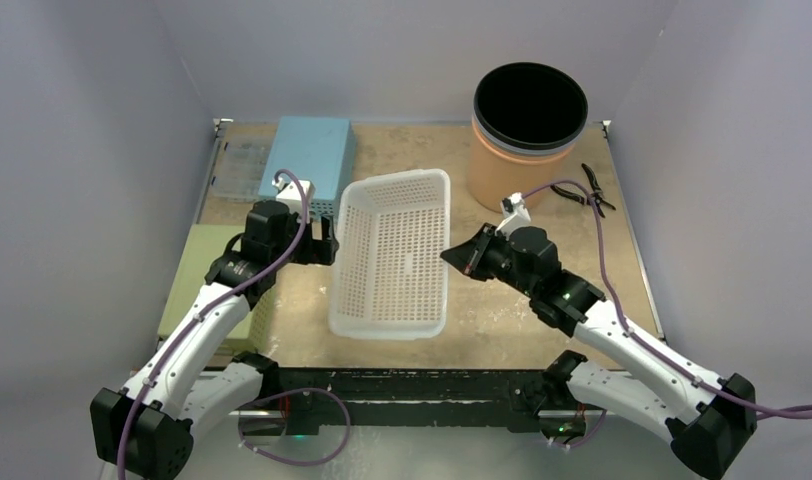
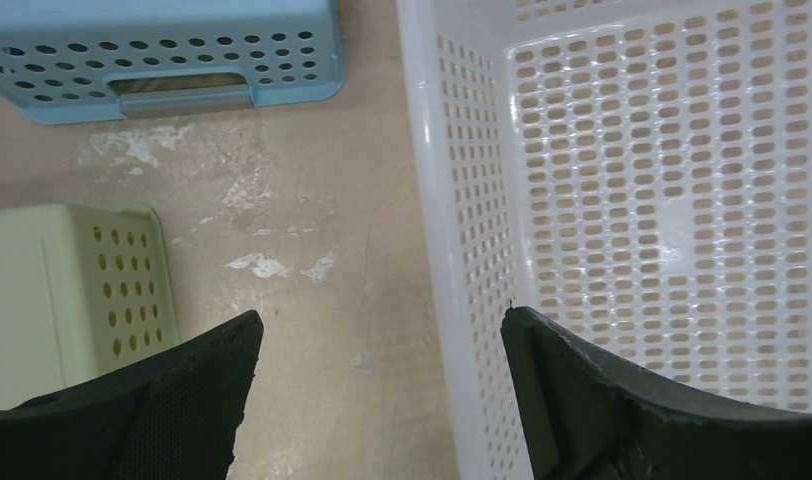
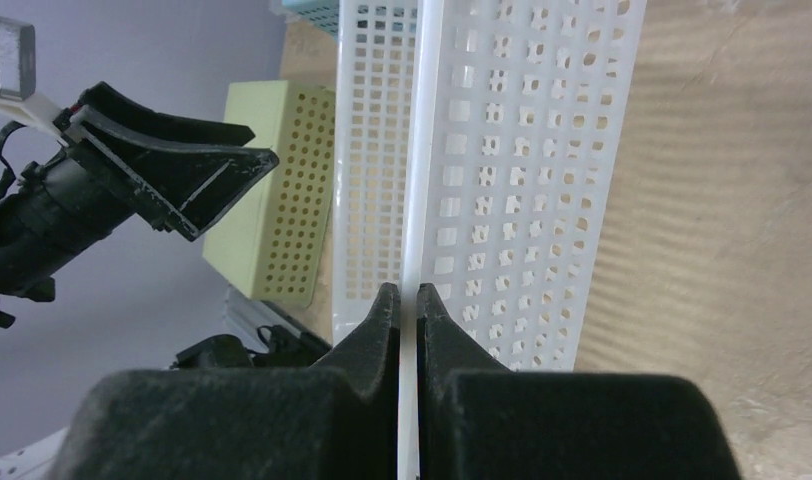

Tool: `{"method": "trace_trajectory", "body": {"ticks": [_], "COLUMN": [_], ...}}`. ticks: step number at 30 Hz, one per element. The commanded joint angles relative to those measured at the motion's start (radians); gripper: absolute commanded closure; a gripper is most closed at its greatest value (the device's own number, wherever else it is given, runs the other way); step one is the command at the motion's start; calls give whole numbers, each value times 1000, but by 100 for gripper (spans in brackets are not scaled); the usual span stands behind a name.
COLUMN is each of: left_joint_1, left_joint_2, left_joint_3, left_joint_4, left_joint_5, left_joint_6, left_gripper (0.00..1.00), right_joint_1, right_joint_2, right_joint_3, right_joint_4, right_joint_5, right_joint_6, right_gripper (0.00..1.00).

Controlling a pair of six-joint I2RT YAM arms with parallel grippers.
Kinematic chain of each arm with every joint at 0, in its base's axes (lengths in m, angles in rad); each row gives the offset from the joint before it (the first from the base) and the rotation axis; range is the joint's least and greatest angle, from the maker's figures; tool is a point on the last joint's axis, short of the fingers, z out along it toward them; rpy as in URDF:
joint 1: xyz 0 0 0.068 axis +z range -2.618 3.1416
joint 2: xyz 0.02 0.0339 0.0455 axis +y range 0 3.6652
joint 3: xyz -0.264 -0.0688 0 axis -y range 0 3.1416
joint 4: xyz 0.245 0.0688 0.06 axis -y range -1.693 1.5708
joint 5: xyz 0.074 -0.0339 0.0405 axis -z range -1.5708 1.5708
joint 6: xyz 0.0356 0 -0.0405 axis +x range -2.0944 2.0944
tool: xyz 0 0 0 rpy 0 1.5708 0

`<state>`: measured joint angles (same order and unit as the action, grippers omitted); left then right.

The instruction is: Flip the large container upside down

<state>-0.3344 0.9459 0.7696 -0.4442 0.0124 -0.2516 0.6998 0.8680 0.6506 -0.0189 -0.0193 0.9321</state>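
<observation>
The white basket (image 1: 392, 250) lies mouth-up at the middle of the tabletop (image 1: 502, 310). The right end effector (image 3: 407, 300) is pinched tight on the basket's right rim. The left end effector (image 1: 325, 243) stands wide apart, empty, just beside the basket's left wall without gripping it.

**Bystander items on the bench**

Table (image 1: 492, 322): tan wooden surface, worn, with white scuff marks (image 2: 272, 265) on the bare part; blue basket (image 1: 310, 152) at back left, flat face up, perforated side wall with a handle slot; clear tray (image 1: 238, 166) just beside it at the left edge, contents too faint to tell; green basket (image 1: 200, 272) at the near left edge, flat face up, round holes in its side; orange tub (image 1: 510, 172) upright at back right, black rim, dark inside; pliers (image 1: 594, 190) lying flat, just right of the tub, dark handles.
</observation>
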Motion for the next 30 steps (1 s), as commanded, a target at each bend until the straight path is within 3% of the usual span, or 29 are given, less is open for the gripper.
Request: {"method": "trace_trajectory", "body": {"ticks": [1,13,30], "left_joint_1": [-3,-2,-2], "left_joint_2": [-27,-31,-20], "left_joint_3": [10,10,11], "left_joint_4": [1,-4,-5], "left_joint_5": [-58,-74,-71], "left_joint_6": [-18,-21,-21], "left_gripper": [11,10,10], "right_joint_1": [-2,-1,6], "right_joint_2": [-14,133,198], "right_joint_3": [137,413,579], "right_joint_4": [-122,-376,-572], "right_joint_5": [82,173,310], "right_joint_6": [-161,-385,-543], "right_gripper": [100,100,100]}}
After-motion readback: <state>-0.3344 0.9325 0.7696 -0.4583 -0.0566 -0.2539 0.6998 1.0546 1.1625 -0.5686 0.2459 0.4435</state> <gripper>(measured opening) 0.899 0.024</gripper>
